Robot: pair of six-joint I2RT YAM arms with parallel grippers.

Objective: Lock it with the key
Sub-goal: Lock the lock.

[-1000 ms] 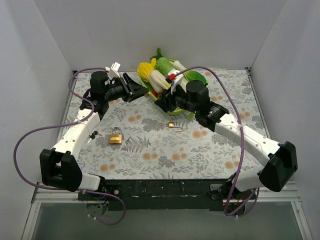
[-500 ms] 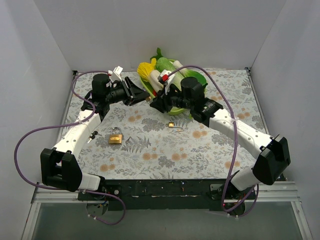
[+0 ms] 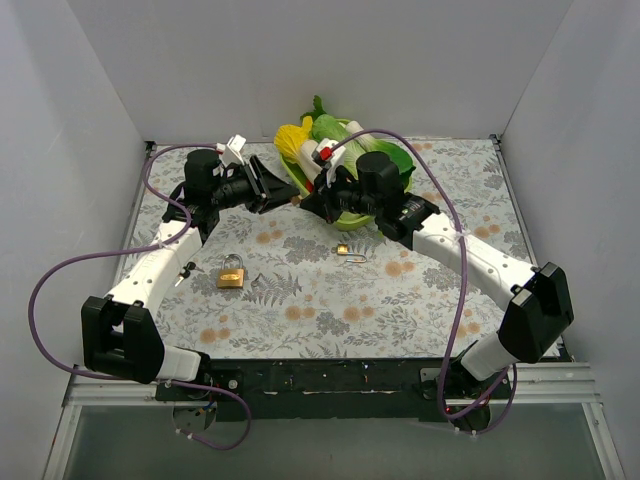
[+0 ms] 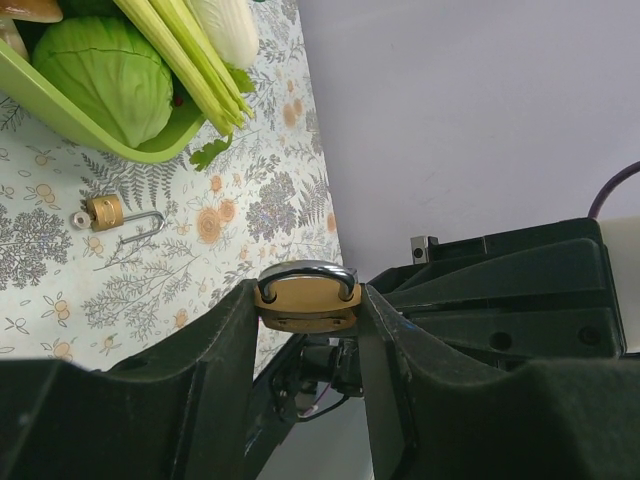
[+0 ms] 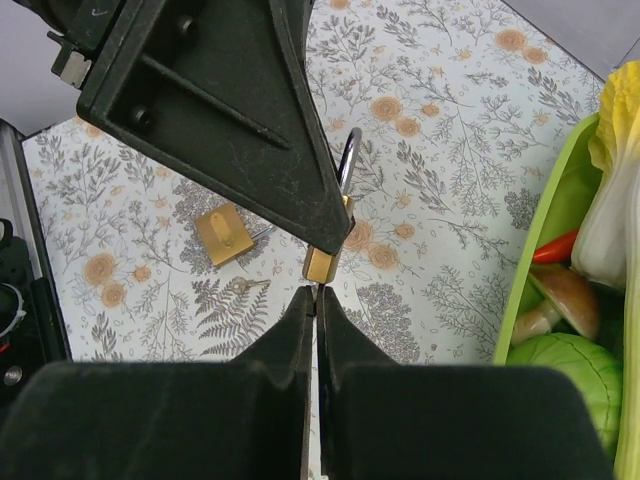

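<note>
Left gripper (image 4: 306, 292) pinches the brass padlock (image 4: 305, 312) by its narrow sides, held in the air over the far-centre of the worktop, just in front of the green tray (image 3: 300, 180) at the far edge.

Right gripper (image 5: 316, 302) has its fingers pressed together, tips just below the padlock's bottom face. The shackle points away from it, so the long axis lines up with the right fingers. The right arm makes the insertion.

Can't tell:
- whether a key sits between the right fingers; only a thin seam shows
- the keyhole, hidden in every view
- whether the shackle is seated

Also on the worktop: second padlock (image 3: 231, 273) left of centre, small padlock (image 3: 343, 250) mid-worktop, loose key (image 5: 245, 285).
</note>
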